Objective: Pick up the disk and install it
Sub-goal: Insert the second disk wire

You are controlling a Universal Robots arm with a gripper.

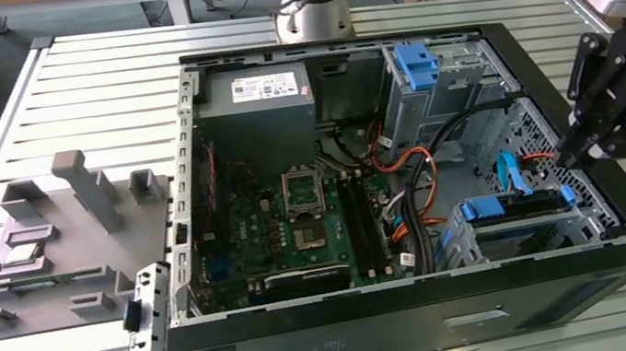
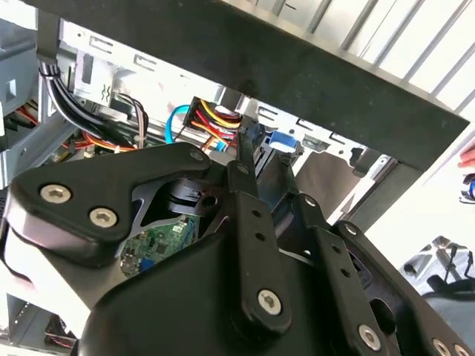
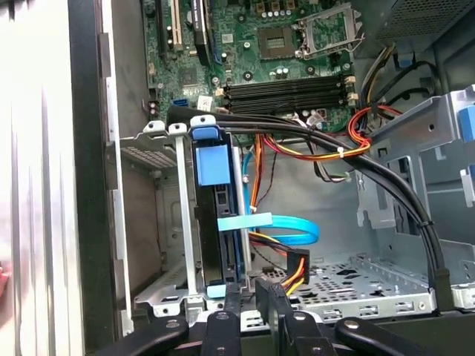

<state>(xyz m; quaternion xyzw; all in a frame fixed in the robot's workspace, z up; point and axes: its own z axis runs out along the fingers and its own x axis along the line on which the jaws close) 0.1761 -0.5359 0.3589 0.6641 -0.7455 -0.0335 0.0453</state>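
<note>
- At the case's 3 o'clock edge in the exterior view, your gripper [image 1: 577, 155] hangs tilted over the rim. In both wrist views its jaws look drawn almost together, with nothing visibly held between them.
- Just past the fingertips [image 3: 231, 298] in the first wrist view, the disk [image 3: 221, 222] stands on edge in the metal cage [image 3: 182, 222]. In the exterior view that puts it at about 4 o'clock in the case [image 1: 432, 307]. Its blue carrier tab [image 3: 211, 163] faces up.
- Treat the disk as dense for its size and fully stiff. Its bare metal faces are likely slick, and I judge it sensitive to knocks.
- The plastic carrier will probably flex. Squeeze across the drive's flat faces or the carrier rails, not the tab alone, and keep it square so it doesn't jam in the cage.
- Beside the disk, a blue ribbon cable [image 3: 289, 226] and a plug with yellow and red wires [image 3: 286, 267] lie close. Either could snag on the disk.
- Further in, a black cable bundle [image 3: 297, 130] crosses over the top of the cage.
- Beyond it lies the board [image 3: 282, 44], near the case's centre.
- Farthest, at about 10 to 11 o'clock in the exterior view, sits the grey supply box [image 1: 257, 91].
</note>
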